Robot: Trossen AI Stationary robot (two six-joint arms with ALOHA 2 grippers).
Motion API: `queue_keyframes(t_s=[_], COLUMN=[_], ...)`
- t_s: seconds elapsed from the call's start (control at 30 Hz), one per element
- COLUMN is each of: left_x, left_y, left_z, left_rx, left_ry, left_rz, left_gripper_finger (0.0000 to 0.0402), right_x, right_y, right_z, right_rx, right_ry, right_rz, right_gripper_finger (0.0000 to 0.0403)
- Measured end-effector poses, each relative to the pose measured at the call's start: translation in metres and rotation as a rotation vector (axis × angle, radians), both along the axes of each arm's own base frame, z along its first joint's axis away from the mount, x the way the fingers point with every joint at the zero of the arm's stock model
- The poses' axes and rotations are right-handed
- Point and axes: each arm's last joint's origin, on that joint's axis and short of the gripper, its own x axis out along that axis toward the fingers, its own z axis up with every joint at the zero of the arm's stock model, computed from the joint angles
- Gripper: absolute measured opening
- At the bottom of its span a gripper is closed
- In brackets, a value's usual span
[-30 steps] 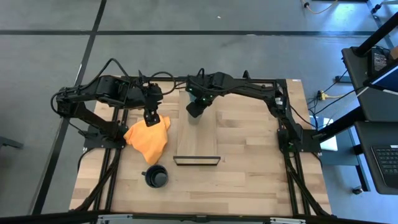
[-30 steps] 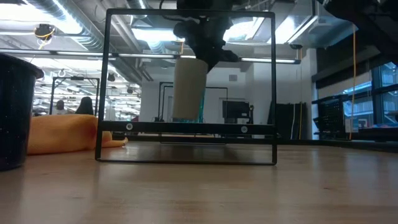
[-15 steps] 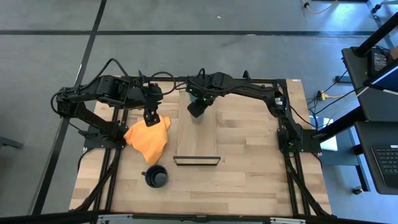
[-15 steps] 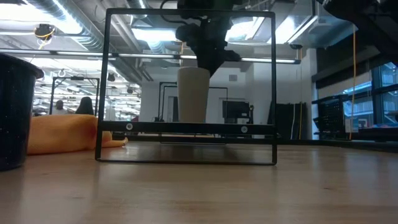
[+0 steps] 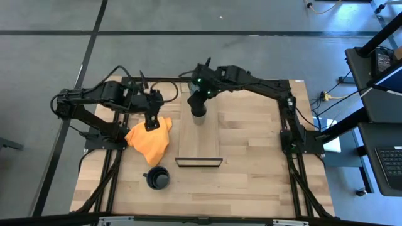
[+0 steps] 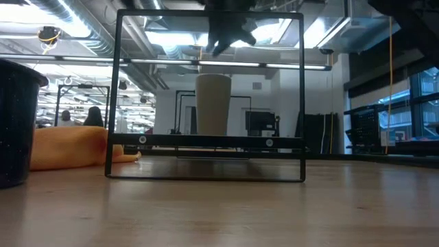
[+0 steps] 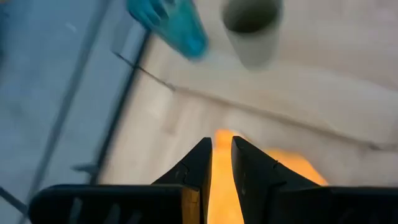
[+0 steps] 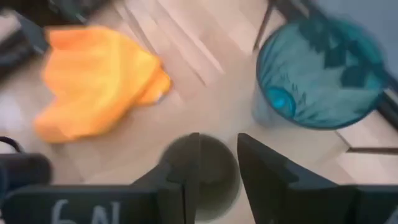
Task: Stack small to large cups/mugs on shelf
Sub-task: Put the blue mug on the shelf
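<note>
The small olive-brown cup [image 6: 213, 104] stands upright on its base on the light-wood shelf [image 5: 199, 141], near the shelf's far end. My right gripper [image 8: 214, 171] is open just above the cup's mouth and clear of it in the low view [image 6: 230, 31]. The teal tumbler [image 8: 317, 74] stands beside the cup; it also shows in the left wrist view [image 7: 168, 28]. The navy mug [image 5: 157, 177] stands on the table near the front left. My left gripper [image 5: 151, 119] is nearly shut, high above the orange cloth [image 5: 149, 139]. My left gripper holds nothing. The cloth lies slack on the table.
The shelf's dark metal frame [image 6: 206, 140] stands upright at the plank's near end. The mug also shows at the low view's left edge [image 6: 14, 123]. Bare tabletop lies to the right of the shelf [image 5: 264, 150].
My right gripper has brought the tilted olive cup upright and down onto the shelf, let go of it and gone up clear of it. The cup stays standing on the shelf.
</note>
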Motion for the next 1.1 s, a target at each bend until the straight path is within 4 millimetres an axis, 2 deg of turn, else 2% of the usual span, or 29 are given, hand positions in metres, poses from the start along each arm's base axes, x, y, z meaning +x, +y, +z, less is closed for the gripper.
queue_keyframes(t_s=[0.1, 0.27, 0.4, 0.53, 0.73, 0.87, 0.97, 1.1], left_x=[-0.002, -0.009, -0.026, -0.045, -0.060, -0.056, -0.053, -0.053], left_y=[-0.003, -0.015, -0.032, -0.045, -0.061, -0.076, -0.087, -0.097], left_z=[-0.023, -0.066, -0.095, -0.113, -0.147, -0.159, -0.159, -0.164], left_rx=[-0.092, -0.113, -0.225, -0.379, -0.577, -0.682, -0.750, -0.768], left_ry=[0.077, 0.171, 0.101, -0.040, -0.051, -0.085, -0.135, -0.099], left_rz=[-0.021, -0.089, -0.166, -0.122, -0.006, -0.012, -0.028, 0.002], left_gripper_finger=[0.0057, 0.0056, 0.0051, 0.0053, 0.0079, 0.0101, 0.0111, 0.0115], right_x=[-0.007, -0.018, -0.029, -0.038, -0.040, -0.040, -0.041, -0.042], right_y=[0.001, 0.009, 0.021, 0.030, 0.031, 0.030, 0.029, 0.026], right_z=[0.014, 0.034, 0.045, 0.053, 0.056, 0.055, 0.054, 0.054], right_rx=[-0.014, -0.051, -0.057, -0.087, -0.104, -0.105, -0.103, -0.103], right_ry=[-0.038, -0.081, -0.071, -0.067, -0.069, -0.061, -0.051, -0.043], right_rz=[0.004, 0.053, 0.089, 0.100, 0.095, 0.092, 0.090, 0.083], right_gripper_finger=[0.0109, 0.0109, 0.0109, 0.0109, 0.0109, 0.0109, 0.0109, 0.0109])
